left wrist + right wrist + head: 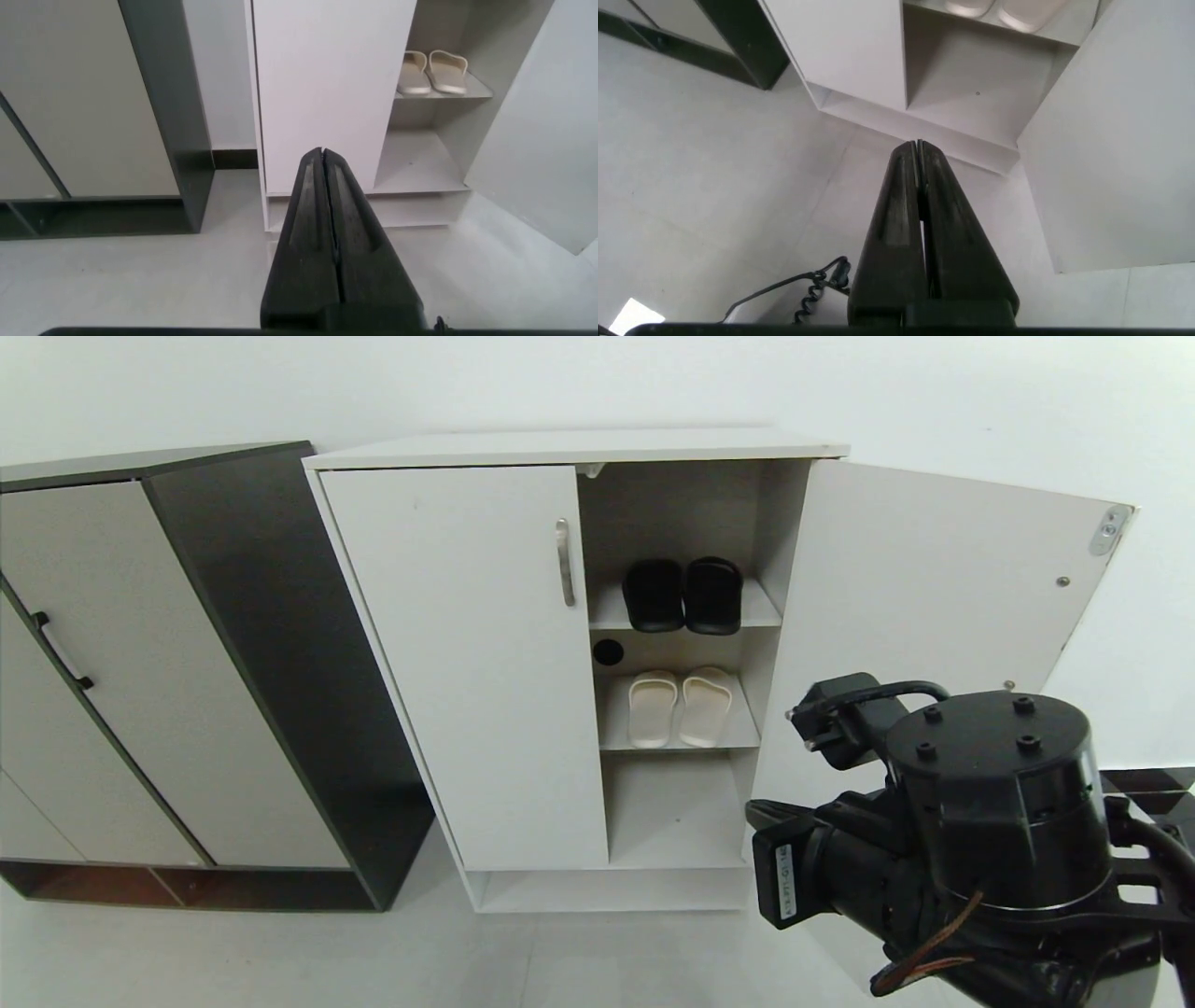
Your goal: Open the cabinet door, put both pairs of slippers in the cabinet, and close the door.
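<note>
In the head view I have the white cabinet (579, 446) in the middle of the frame. Its right door (915, 597) is swung wide open toward the right edge. Its left door (467, 663) is shut, with a metal handle (564, 563) on its inner edge.

Through the open half I see the black slippers (683, 595) side by side on the upper shelf. The cream slippers (679, 707) sit side by side on the shelf below them. A round dark hole (608, 651) shows in the back panel between the two shelves. So both pairs are inside the cabinet, and the door is not closed.

A dark grey cabinet (280, 663) stands just beside the white one, at the left of the frame. My right arm (980, 821) sits in the lower right corner, in front of the open door.

The left wrist view gives me the left gripper (322, 152), jaws closed on nothing, over the floor (140, 280) in front of the shut door, with the cream pair beyond it. The right wrist view adds the right gripper (917, 145), jaws pressed together and empty, over the floor before the bottom compartment (980, 89). It also shows a coiled black cable (799, 285) beside the gripper.
</note>
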Controlling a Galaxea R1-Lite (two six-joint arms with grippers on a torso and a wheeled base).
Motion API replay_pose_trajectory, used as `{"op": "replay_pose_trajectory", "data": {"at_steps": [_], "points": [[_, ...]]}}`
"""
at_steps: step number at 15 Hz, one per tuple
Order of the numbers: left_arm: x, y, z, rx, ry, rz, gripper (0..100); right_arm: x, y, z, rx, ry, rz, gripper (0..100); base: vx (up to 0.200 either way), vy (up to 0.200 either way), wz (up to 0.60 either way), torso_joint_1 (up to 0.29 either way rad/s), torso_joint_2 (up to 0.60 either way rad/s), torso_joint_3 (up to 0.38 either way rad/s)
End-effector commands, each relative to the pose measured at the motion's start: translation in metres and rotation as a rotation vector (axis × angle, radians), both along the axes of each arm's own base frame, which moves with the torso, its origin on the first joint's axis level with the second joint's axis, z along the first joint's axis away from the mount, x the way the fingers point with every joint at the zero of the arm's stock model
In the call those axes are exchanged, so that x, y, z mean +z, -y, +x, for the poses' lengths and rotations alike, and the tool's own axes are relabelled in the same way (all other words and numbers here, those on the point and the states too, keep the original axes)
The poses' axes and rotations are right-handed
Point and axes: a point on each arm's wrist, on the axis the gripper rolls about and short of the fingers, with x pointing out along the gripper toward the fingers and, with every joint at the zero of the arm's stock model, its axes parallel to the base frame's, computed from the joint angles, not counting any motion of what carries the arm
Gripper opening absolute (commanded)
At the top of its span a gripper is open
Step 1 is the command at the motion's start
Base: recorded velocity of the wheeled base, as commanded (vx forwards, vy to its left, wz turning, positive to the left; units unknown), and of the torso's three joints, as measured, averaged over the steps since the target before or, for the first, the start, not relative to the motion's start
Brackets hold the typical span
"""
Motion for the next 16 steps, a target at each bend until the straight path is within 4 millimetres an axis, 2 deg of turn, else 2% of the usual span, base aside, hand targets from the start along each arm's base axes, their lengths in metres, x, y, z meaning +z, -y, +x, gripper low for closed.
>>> {"op": "replay_pose_trajectory", "data": {"at_steps": [1, 7, 10, 16], "points": [[0.0001, 0.0, 0.0001, 0.0, -0.001, 0.0, 0, -0.0008, -0.0006, 0.0003, 0.0, -0.001, -0.002, 0, 0.0, 0.0, 0.0, 0.0, 0.0, 0.0], [0.0001, 0.0, 0.0001, 0.0, -0.001, 0.0, 0, -0.0014, 0.0001, 0.0008, -0.002, -0.004, -0.004, 0, 0.0, 0.0, 0.0, 0.001, -0.03, -0.027], [0.0001, 0.0, 0.0001, 0.0, -0.001, 0.0, 0, -0.0022, 0.0, 0.0009, -0.003, -0.005, -0.007, 0, 0.0, 0.0, 0.0, 0.02, -0.21, -0.313], [0.0001, 0.0, 0.0001, 0.0, -0.001, 0.0, 0, -0.0022, -0.0004, 0.0011, -0.001, -0.005, -0.008, 0, 0.0, 0.0, 0.0, 0.099, -0.5, -0.346]]}}
